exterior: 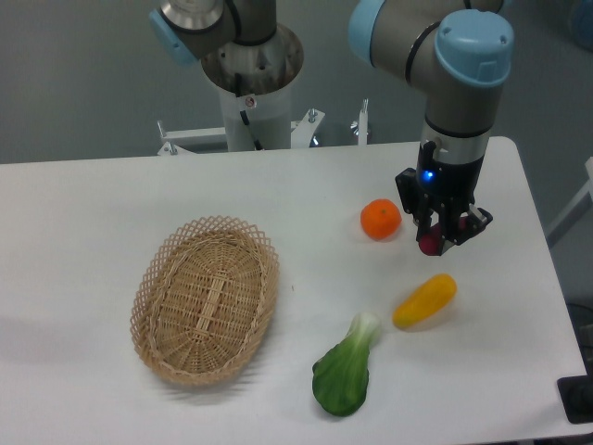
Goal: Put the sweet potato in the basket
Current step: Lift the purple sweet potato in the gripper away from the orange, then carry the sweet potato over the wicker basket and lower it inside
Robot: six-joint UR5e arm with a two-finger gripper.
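1. At right of centre in the frame, the gripper (437, 239) hangs from the arm (459, 102), pointing down at the white table (111, 204); a small blue light glows on the wrist section just above it.
2. No brand, label or readable writing shows; only a tiny red-and-white sticker on the robot's base column (250, 97) at top centre, too small to read.
3. The sweet potato (429, 243) sits between the fingers, pinched by them; only a small magenta-red patch of it peeks out at the lower left of the fingertips.
4. Its long axis and pointing direction cannot be told, since the fingers hide most of it.
5. The sweet potato is directly under the wrist, at the very tip of the gripper, just right of the round orange fruit (381, 219) and above the yellow vegetable (424, 300) in the frame.
6. Whether the sweet potato touches the table or is lifted off it cannot be told.
7. The basket (206, 298) lies lower left of centre, oval, its long axis running roughly top to bottom with a slight tilt, nothing inside; well apart from the gripper.
8. The yellow vegetable lies tilted, upper end toward the right.
9. A green leafy vegetable (345, 369) with a pale stem lies at bottom centre, between basket and yellow vegetable, stem end pointing up-right.
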